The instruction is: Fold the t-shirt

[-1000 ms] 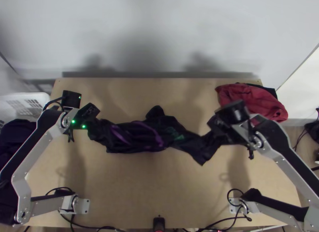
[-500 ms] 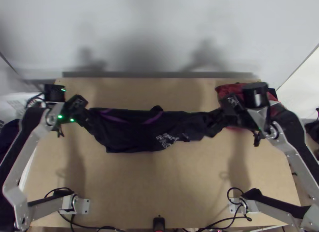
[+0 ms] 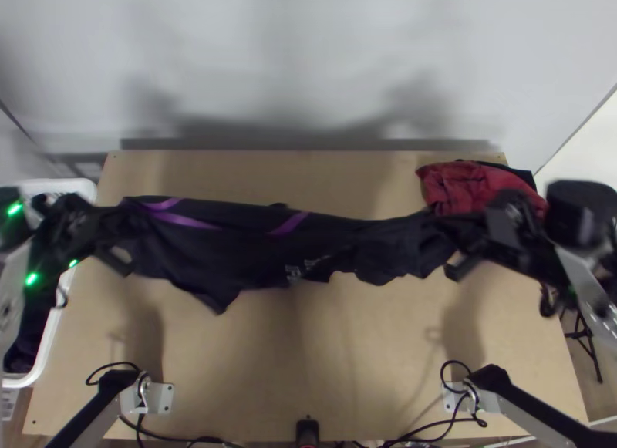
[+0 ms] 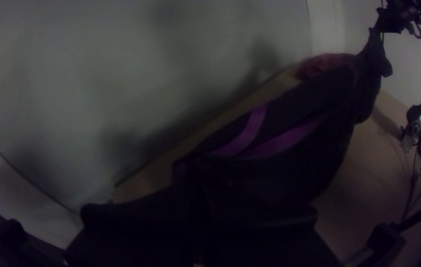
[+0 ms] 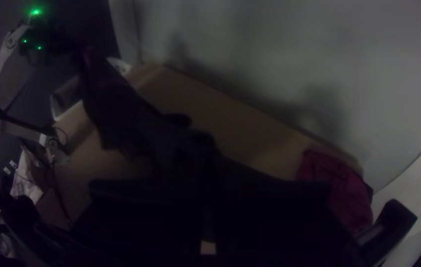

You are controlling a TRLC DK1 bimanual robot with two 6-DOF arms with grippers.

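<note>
In the top view the dark t-shirt (image 3: 254,244) with purple stripes hangs stretched sideways above the table, its lower edge uneven. My left gripper (image 3: 123,232) is shut on its left end, and my right gripper (image 3: 455,236) is shut on its right end. In the left wrist view the t-shirt (image 4: 289,163) runs away from my left gripper (image 4: 198,212), whose fingers are together on the cloth. From my right gripper (image 5: 208,190) in the right wrist view, the t-shirt (image 5: 136,118) stretches off toward the other arm; the fingers are together here too.
Red cloth (image 3: 470,187) with black cloth behind it lies at the table's back right corner, near the right gripper. A white basket (image 3: 50,325) holding dark cloth stands past the table's left edge. Bare wood (image 3: 293,363) shows in front of the t-shirt.
Both grippers have moved outward, away from each other. The t-shirt between them has gone from bunched to drawn out wide, its left end now farther left and its right end farther right.
</note>
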